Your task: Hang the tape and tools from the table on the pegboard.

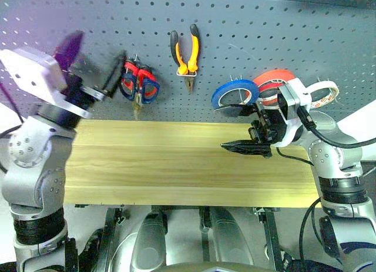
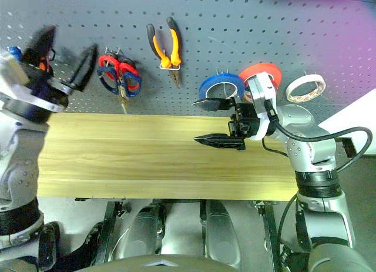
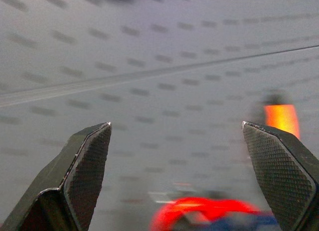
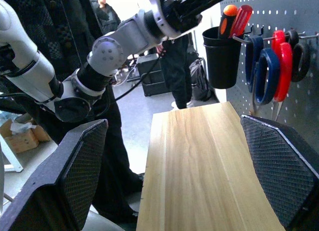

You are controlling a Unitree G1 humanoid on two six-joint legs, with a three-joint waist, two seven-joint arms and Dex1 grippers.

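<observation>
The orange-and-black pliers [image 1: 185,53] hang on a hook of the grey pegboard [image 1: 247,25]. Left of them, dark-blue scissors [image 4: 260,66] hang together with a red-handled pair [image 1: 133,78]. The whitish tape ring [image 1: 325,94] hangs at the far right. An orange-and-black screwdriver [image 4: 228,17] stands in a black cup [image 4: 222,59] on the board. My left gripper [image 1: 91,60] is open and empty, raised in front of the board just left of the scissors. My right gripper [image 2: 215,123] is open and empty above the wooden table [image 1: 176,163], pointing left below the blue roll.
A blue tape roll [image 1: 234,94] and a red-orange roll [image 1: 274,81] hang between the pliers and the whitish ring. A red-handled tool [image 4: 242,17] shares the cup. People stand beyond the table's left end [image 4: 107,14], with a cardboard box [image 4: 22,138] on the floor.
</observation>
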